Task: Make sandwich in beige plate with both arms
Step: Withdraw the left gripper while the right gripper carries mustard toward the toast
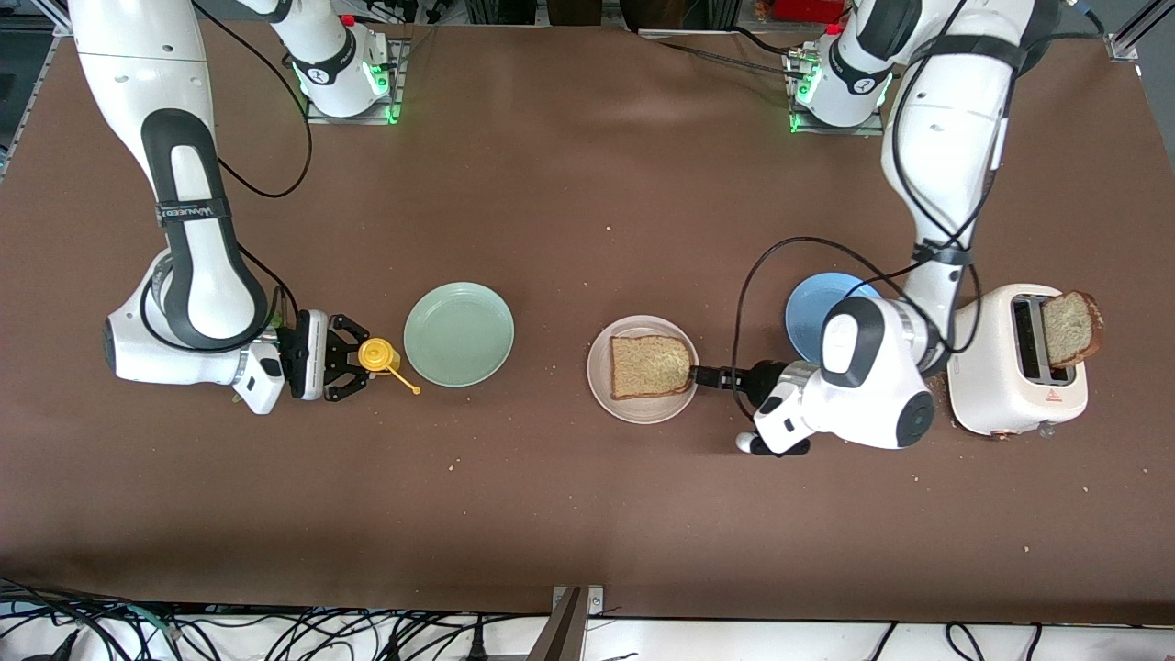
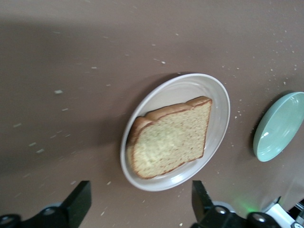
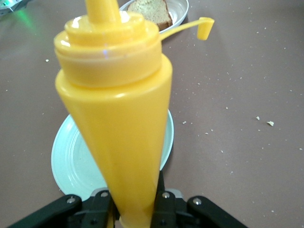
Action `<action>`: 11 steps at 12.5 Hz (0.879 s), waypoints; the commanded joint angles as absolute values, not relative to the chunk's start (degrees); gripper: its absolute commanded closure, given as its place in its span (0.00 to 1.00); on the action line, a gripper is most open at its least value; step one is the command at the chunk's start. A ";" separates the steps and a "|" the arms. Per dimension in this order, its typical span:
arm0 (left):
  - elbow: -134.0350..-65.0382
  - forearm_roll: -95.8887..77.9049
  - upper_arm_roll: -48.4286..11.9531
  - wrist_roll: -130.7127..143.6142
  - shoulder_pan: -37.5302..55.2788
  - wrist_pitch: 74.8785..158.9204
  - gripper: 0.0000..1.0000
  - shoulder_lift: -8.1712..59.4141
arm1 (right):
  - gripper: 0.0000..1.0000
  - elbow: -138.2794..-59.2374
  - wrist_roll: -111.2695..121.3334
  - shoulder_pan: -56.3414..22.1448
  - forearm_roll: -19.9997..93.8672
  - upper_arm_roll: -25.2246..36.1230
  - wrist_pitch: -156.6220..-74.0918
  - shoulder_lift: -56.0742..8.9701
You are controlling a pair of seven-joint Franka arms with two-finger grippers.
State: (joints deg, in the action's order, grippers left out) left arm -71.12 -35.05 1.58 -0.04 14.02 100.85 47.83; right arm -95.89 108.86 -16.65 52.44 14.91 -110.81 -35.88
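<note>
Front view, left to right. At mid-left of the frame, right claw (image 1: 360, 358) pinching a yellow bottle (image 1: 378, 354), cap flap hanging open toward the mint plate (image 1: 459, 333). In the right wrist view, bottle (image 3: 116, 118) filling the middle of the frame, claw fingers (image 3: 102, 209) pressed against its base, mint plate (image 3: 71, 161) under it, beige plate (image 3: 178, 12) with bread at the top edge.

Just right of centre in the front view, beige plate (image 1: 643, 369) on the brown table (image 1: 569, 184), one bread slice (image 1: 650, 366) lying flat on it. No second slice or lettuce on that plate; sandwich not yet built.

Touching or just beside the plate's right rim in that frame, left claw (image 1: 711, 376), pointing at the slice. In the left wrist view, fingers (image 2: 78, 202) spread wide at the bottom of the frame, nothing between them, slice (image 2: 168, 140) resting on the beige plate (image 2: 216, 95) above the gap, mint plate (image 2: 278, 126) at the right edge.

Further right in the front view, blue plate (image 1: 812, 308) partly covered by the left arm, then a white toaster (image 1: 1010, 367) at mid-right of the frame, a second bread slice (image 1: 1069, 329) sticking out of its slot.
</note>
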 commanded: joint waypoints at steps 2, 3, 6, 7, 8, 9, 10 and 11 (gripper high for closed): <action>-71.98 -25.78 2.63 2.81 8.72 93.62 0.00 41.50 | 1.00 -95.10 99.69 -21.52 47.21 15.12 -114.34 -33.05; -71.81 -22.79 2.64 2.55 6.44 92.47 0.00 40.09 | 1.00 -94.31 96.80 -22.93 45.46 15.20 -114.95 -32.96; -70.85 -17.60 2.64 2.29 1.33 87.47 0.00 36.58 | 1.00 -90.37 86.08 -27.67 37.21 15.12 -116.01 -33.05; -69.97 -14.71 2.55 2.37 0.54 85.97 0.00 36.13 | 1.00 -89.22 82.30 -28.99 34.39 15.12 -116.54 -33.05; -69.18 -10.50 2.55 2.29 0.27 85.09 0.00 35.95 | 1.00 -88.43 78.87 -30.57 31.49 15.03 -117.50 -33.13; -68.65 -5.59 2.46 2.37 0.52 84.99 0.00 35.60 | 1.00 -87.90 75.71 -32.33 28.51 15.12 -118.12 -33.22; -68.29 -1.36 2.20 2.37 1.05 84.90 0.00 34.64 | 1.00 -87.37 72.19 -34.00 25.17 15.03 -119.17 -33.40; -68.29 -0.62 2.02 2.46 0.97 84.90 0.00 33.24 | 1.00 -87.28 68.85 -35.67 21.40 15.03 -120.57 -33.49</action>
